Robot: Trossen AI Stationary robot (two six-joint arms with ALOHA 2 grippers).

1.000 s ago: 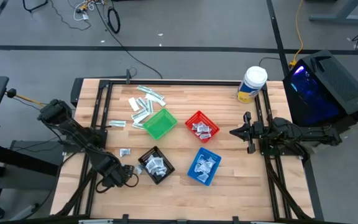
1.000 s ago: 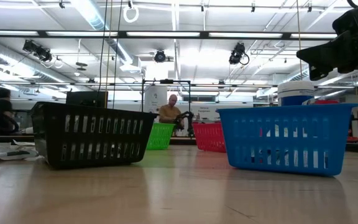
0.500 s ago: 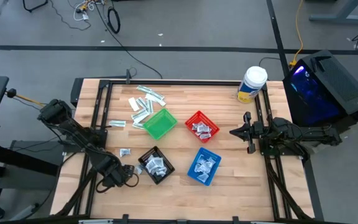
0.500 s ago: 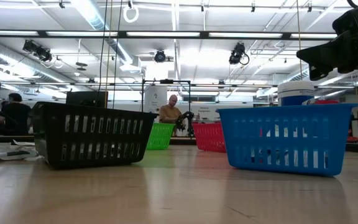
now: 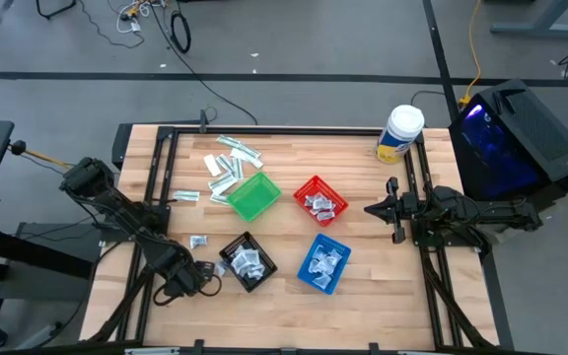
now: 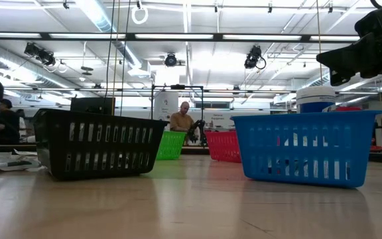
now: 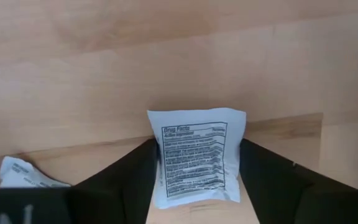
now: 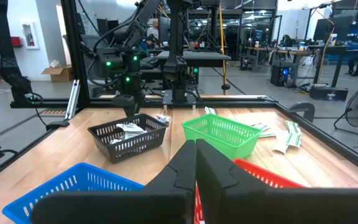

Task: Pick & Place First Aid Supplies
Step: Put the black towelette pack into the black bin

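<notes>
lower left of the high view: left gripper (image 5: 203,272) down at the table w/ a white sachet (image 7: 196,158) between its part-open fingers (image 7: 126,180), grip unclear. black basket (image 5: 248,262) just right of it. loose strips (image 5: 227,165) lie upper left of the green basket (image 5: 253,196). right gripper (image 5: 375,209), mid right, fingers closed, holds nothing.

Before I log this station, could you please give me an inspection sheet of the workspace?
Surface: wooden table, bare at its front edge.
Job's things: loose strips behind the green basket; sachets in the black basket, red basket and blue basket.
Clutter: white-lidded tub at the far right corner.
Grippers: left gripper low beside the black basket, jaws either side of a white sachet; right gripper shut, waiting at the right edge.
Cables: on the floor beyond the table.
Surroundings: people in the room behind.
</notes>
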